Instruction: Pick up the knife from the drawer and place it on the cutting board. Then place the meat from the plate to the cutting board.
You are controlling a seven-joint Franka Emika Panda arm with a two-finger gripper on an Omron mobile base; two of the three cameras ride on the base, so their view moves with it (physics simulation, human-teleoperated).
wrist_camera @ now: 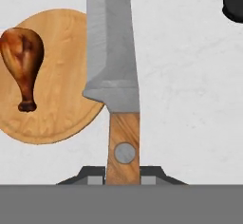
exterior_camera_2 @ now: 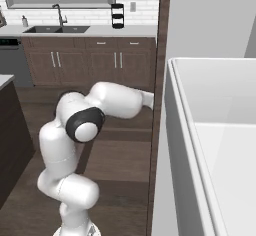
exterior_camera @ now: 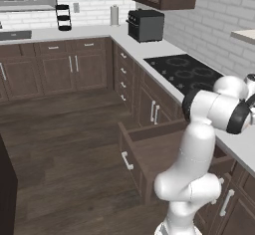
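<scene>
My gripper (wrist_camera: 123, 174) is shut on the knife (wrist_camera: 111, 52), holding its wooden handle with the steel blade pointing away from the hand. Under the blade lies the white counter (wrist_camera: 190, 99). The round tan plate (wrist_camera: 61, 76) lies on it to the left, partly beneath the blade. The meat (wrist_camera: 21, 57), a reddish-brown drumstick, rests on the plate's left side with its bone end toward the hand. The wide drawer (exterior_camera: 149, 149) stands pulled open beside the arm's base. The cutting board is out of view.
A dark rounded object (wrist_camera: 233, 0) sits at the counter's far right corner in the hand view. The black cooktop (exterior_camera: 184, 72) and a black toaster oven (exterior_camera: 145, 25) lie along the counter. A sink (exterior_camera_2: 55, 29) is on the far wall.
</scene>
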